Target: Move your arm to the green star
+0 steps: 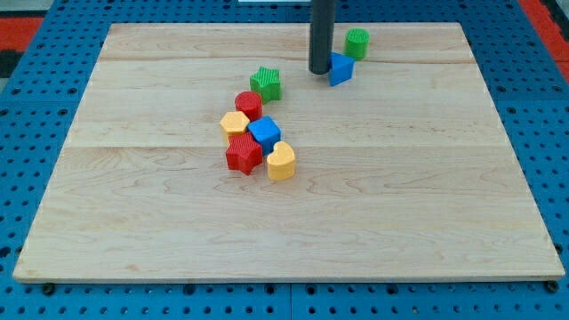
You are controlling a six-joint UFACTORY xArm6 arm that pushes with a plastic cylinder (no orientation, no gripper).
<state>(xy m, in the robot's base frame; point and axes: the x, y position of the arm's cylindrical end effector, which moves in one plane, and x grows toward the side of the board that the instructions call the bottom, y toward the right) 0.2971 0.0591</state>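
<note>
The green star (266, 83) lies on the wooden board (400, 196), above the middle and a little left of centre. My tip (320, 71) stands to the star's right, about a block's width away from it. The tip touches the left side of a blue triangle block (340, 68). A green cylinder (356, 42) sits just above and right of the blue triangle.
Below the star lies a tight cluster: a red cylinder (248, 104), a yellow hexagon (234, 123), a blue cube (264, 133), a red star (244, 154) and a yellow heart (281, 162). A blue pegboard surrounds the board.
</note>
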